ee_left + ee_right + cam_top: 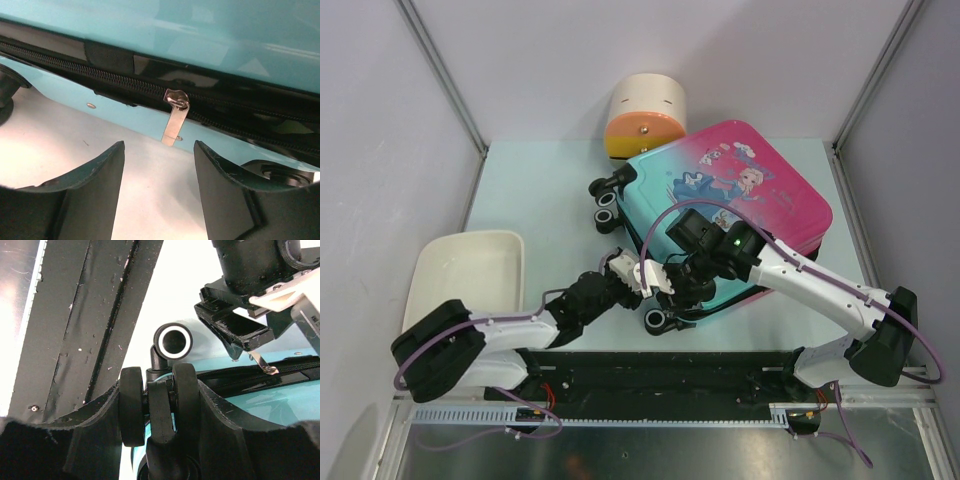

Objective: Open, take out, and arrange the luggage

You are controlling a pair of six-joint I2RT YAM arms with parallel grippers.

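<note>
- The suitcase [740,190] lies flat and shut on the tabletop [540,180], from the centre out toward 2 o'clock, print side up
- Its pink end points to 2 o'clock and its teal, wheeled end to 8 o'clock
- The left hand [159,150] is at the teal end's near side, level with the zip [125,82]; its fingers [100,175] stand apart, gripping nothing
- The metal pull [175,122] hangs down from the slider, just beyond the gap between those fingers, touching neither
- The right hand [160,390] is just at 3 o'clock of the left one, at the suitcase's near corner
- It is closed on a black twin wheel [155,407], one finger against each outer face
- A second wheel [173,340] shows end-on just beyond the gripped one, free of both fingers
- In the right wrist view the left hand sits at 1 o'clock, its fingertips directly over the pull
- A cream box [645,115] with an orange front stands at 12 o'clock, just beside the suitcase's far edge
- A white tray [470,270] sits at the tabletop's 9 o'clock edge, well apart from the suitcase
</note>
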